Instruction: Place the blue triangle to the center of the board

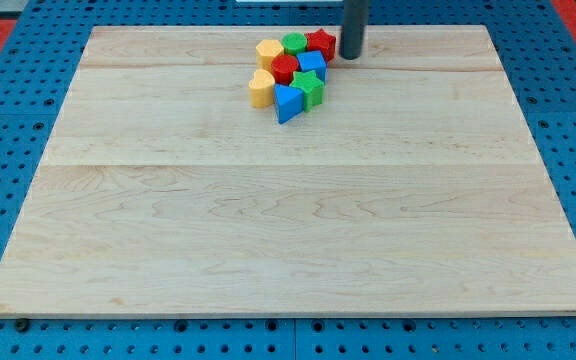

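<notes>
The blue triangle (287,103) lies at the lower edge of a tight cluster of blocks near the top middle of the wooden board (288,230). It touches the green star (310,88) on its right and the yellow heart-like block (261,88) on its left. My tip (351,57) is at the view's top, just right of the red star (320,43), up and right of the blue triangle and apart from it.
The cluster also holds a yellow hexagon (269,52), a green round block (294,43), a red round block (285,69) and a blue cube (313,65). A blue pegboard (8,200) surrounds the board.
</notes>
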Robot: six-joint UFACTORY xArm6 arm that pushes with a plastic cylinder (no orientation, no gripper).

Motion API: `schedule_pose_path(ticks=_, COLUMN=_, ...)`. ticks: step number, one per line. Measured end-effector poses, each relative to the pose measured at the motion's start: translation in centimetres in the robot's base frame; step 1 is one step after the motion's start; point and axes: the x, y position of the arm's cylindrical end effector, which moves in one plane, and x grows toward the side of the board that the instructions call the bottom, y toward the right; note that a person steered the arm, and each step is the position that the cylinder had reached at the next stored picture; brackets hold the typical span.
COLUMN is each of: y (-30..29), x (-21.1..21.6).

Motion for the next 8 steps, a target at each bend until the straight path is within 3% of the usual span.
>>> schedule_pose_path(ticks=2, y=-4.1, x=1.2)
schedule_pose_path(ticks=4, y=6.3, x=0.3)
schedule_pose_path(ticks=5, y=5.3, x=3.7)
schedule_pose_path(ticks=8, y=-9.0, x=5.9)
